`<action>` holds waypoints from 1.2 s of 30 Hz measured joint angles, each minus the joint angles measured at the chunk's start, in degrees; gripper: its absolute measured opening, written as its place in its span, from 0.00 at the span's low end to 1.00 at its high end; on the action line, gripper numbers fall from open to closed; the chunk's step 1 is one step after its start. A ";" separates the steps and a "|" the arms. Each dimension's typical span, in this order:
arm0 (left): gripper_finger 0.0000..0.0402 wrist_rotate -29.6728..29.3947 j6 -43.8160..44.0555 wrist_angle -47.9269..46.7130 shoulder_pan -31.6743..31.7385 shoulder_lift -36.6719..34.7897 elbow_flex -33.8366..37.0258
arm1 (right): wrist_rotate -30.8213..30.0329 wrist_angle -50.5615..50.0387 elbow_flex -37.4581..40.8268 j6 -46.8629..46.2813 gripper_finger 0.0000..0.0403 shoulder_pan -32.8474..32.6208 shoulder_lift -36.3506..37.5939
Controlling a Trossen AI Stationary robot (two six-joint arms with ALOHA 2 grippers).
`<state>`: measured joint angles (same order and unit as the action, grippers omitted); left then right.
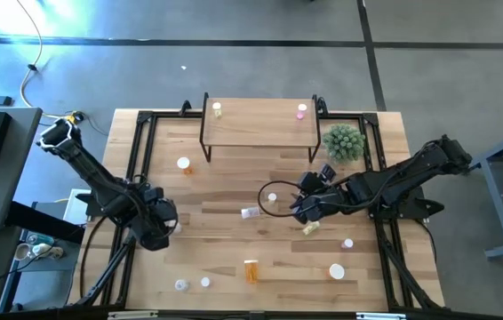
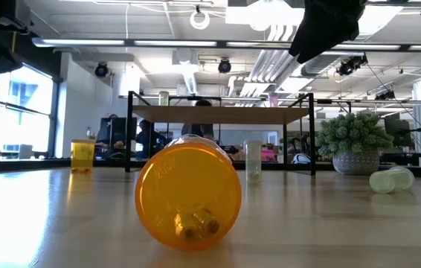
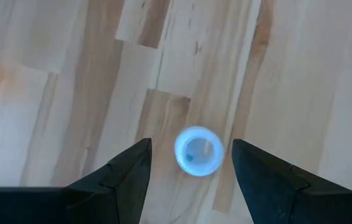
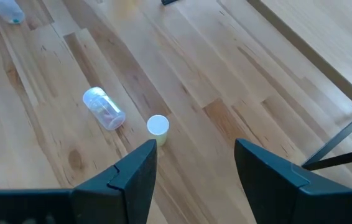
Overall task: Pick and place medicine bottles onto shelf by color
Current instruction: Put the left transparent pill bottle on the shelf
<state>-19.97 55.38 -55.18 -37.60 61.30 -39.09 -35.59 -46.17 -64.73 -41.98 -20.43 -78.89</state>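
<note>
The left gripper (image 3: 191, 186) hovers, jaws spread and empty, straight above an upright white-capped bottle (image 3: 199, 151) on the counter (image 3: 300, 74) (long axis vertical); right gripper (image 4: 194, 180), also open, waits mid-counter.

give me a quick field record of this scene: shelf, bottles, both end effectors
shelf: shelf at the table's far edge, holding a yellowish bottle and a pink bottle, both upright
orange bottle on its side: orange bottle near the front edge
clear bottle on its side: clear bottle mid-table
plant: green plant beside the shelf's right end
left end effector: left end effector open, directly above an upright white-capped bottle, not touching it
right end effector: right end effector open, empty, above bare table near a fallen clear bottle
</note>
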 joint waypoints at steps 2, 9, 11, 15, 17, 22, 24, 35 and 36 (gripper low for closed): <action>0.53 0.00 0.47 0.11 -0.09 0.71 -0.02 | 0.00 -0.02 0.00 0.01 0.51 0.00 0.00; 0.53 0.10 1.68 1.81 -0.07 3.85 -0.04 | -0.01 0.13 0.00 0.02 0.51 0.00 0.00; 0.53 0.11 1.85 2.09 -0.07 4.87 -0.04 | -0.01 0.15 0.00 0.02 0.51 0.00 -0.02; 0.53 0.26 3.09 2.03 -0.07 7.35 -0.04 | -0.01 0.19 -0.02 0.02 0.51 0.00 -0.02; 0.53 0.56 3.68 2.13 -0.07 8.42 -0.04 | -0.01 0.24 -0.02 0.01 0.51 0.00 -0.02; 0.53 0.90 4.67 2.82 -0.07 10.90 -0.04 | -0.01 0.43 -0.02 0.02 0.51 0.00 -0.02; 0.53 0.91 5.16 2.90 -0.07 11.58 -0.04 | -0.01 0.48 -0.02 0.02 0.51 0.00 -0.02; 0.40 1.25 6.91 2.91 -0.05 13.40 -0.05 | -0.01 0.61 -0.02 0.02 0.51 0.00 -0.02; 0.38 1.08 6.74 2.97 -0.05 13.40 -0.07 | -0.01 0.61 -0.02 0.02 0.51 0.00 -0.02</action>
<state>-18.88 62.12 -52.20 -37.65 74.70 -39.16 -35.59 -45.56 -64.75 -41.95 -20.43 -78.91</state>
